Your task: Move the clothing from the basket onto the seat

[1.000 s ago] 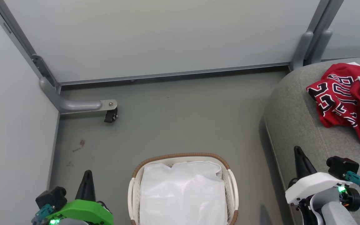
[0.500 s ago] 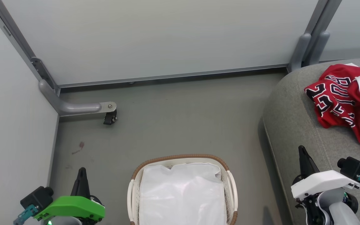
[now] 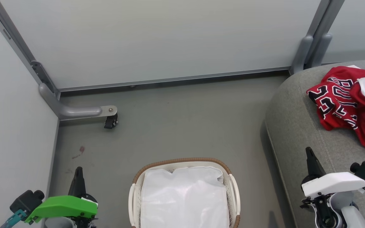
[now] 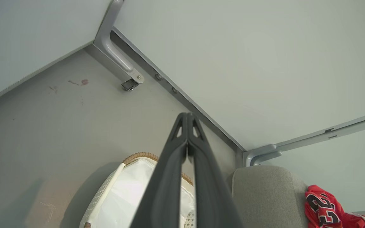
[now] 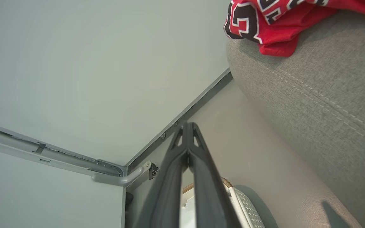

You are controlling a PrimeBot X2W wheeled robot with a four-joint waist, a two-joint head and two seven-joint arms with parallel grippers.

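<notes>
The clothing (image 3: 350,98) lies in a crumpled red heap on the seat (image 3: 296,126), at the far right of the scene. The jersey's black-and-white number is turned toward the seat's rounded left edge. The heap touches neither pair of jaws.

Your right jaws are pressed together along their length and hold nothing; the right wrist view shows the two dark fingers (image 5: 166,186) meeting at the tip. In the head view they show at the near right against the seat's near left edge, pointing far. The clothing lies beyond them, farther off and to the right, well apart.

Your left jaws are likewise closed tip to tip and empty, fingers (image 4: 166,183) together, at the near left over the floor (image 3: 185,126). The basket (image 3: 182,161) stands on the floor at near centre, between the two pairs of jaws, its white liner (image 3: 184,196) showing inside.
</notes>
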